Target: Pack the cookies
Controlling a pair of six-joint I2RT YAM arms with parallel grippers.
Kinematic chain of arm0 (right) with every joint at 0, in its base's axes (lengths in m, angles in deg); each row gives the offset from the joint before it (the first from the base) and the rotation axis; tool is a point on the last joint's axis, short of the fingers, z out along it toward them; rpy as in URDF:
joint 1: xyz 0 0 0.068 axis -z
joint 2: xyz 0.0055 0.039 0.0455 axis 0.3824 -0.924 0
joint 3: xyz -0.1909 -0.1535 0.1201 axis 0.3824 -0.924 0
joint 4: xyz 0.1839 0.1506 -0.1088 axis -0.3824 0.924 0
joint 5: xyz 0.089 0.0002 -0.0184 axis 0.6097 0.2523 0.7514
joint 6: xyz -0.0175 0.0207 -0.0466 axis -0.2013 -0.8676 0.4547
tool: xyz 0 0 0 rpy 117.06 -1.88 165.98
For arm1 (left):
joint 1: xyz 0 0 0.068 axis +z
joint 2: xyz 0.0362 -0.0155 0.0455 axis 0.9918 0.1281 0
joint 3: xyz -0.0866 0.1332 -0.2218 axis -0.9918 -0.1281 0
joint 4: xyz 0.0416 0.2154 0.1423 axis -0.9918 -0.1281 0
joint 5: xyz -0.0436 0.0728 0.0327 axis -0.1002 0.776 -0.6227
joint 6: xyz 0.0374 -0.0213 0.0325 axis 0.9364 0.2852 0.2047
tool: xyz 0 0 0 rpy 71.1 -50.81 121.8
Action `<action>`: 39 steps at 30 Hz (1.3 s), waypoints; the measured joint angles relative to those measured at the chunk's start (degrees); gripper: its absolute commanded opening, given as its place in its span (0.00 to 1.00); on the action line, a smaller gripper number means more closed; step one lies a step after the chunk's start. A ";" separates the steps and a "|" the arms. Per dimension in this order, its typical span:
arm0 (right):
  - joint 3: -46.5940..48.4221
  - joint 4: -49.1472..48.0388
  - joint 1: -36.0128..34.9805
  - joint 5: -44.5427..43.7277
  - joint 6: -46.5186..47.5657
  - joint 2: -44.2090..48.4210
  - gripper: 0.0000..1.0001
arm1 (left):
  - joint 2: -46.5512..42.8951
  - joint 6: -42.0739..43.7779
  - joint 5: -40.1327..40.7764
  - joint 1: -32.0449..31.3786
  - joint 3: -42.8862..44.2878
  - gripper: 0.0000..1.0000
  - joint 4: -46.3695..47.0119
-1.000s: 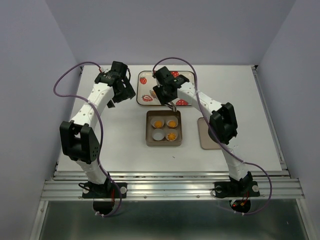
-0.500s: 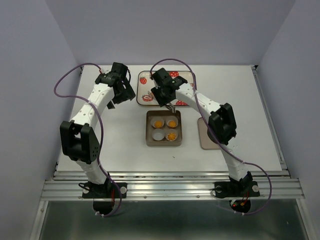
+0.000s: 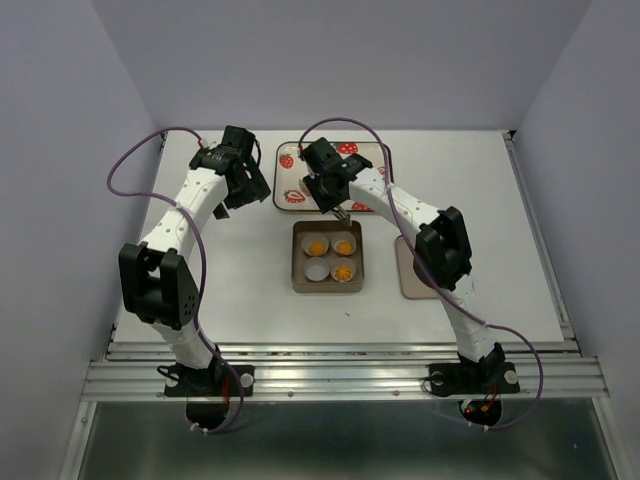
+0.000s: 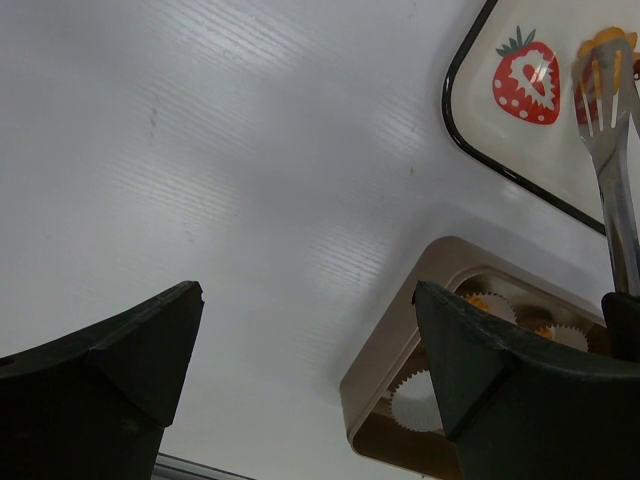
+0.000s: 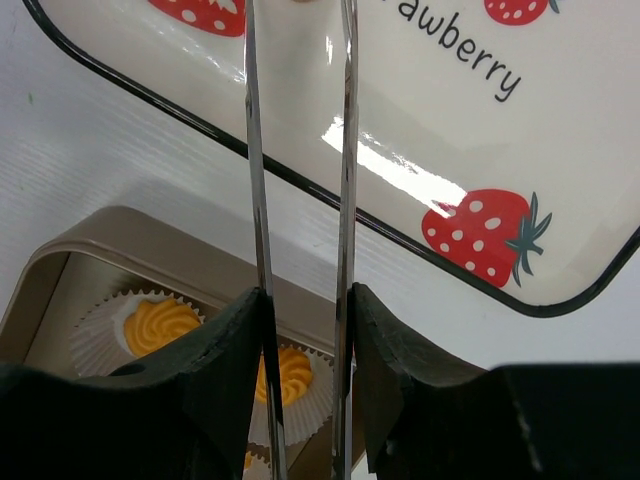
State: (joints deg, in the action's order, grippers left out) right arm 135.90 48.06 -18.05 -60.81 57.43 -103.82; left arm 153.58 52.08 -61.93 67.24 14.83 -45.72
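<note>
Top view: three cookies (image 3: 315,245) in paper cups inside the box (image 3: 327,288), mid-table (image 3: 200,300). Near-left cup (image 3: 316,270) empty. Right pincer (image 3: 338,205) over the near edge of the strawberry tray (image 3: 283,178), just beyond the box's far rim. Left pincer (image 3: 248,190) left of the tray, well apart from the box. Fourth cookie not visible here, hidden under the right arm.

Left wrist view: left pincer (image 4: 308,295) spread wide, holding nothing. Tongs (image 4: 612,170) at the right edge, long axis running far to near, tips over the tray with the fourth cookie (image 4: 603,45) at them. Cannot tell whether pinched, or lifted off the tray; blades overlap it.

Right wrist view: right pincer (image 5: 305,300) clamped on the tongs, blades parallel with a gap between. Tips cut off by the top edge, so grip on the cookie unverifiable. Two filled cups visible in the box's far row, below the blades.

Likely crux of the coming move: empty cup lies near and slightly right of the tong tips, past the far rim and the far row. Right arm nearer and already carrying the tool.
</note>
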 measured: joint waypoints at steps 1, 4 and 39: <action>0.00 -0.02 0.00 -0.24 -0.13 0.00 0.43 | -0.02 0.00 0.00 0.00 0.00 0.99 0.00; 0.09 -0.09 0.00 -0.83 -0.52 -0.02 0.41 | -0.02 0.00 0.02 0.00 0.00 0.99 0.00; -14.05 -5.62 0.07 1.36 2.23 15.82 0.37 | 4.02 -0.96 0.72 0.00 5.95 0.99 0.94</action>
State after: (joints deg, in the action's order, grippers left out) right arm 121.85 42.44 -17.98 -59.46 59.66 -87.99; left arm 157.61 51.12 -61.21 67.24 20.77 -44.78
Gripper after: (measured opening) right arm 0.399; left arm 0.989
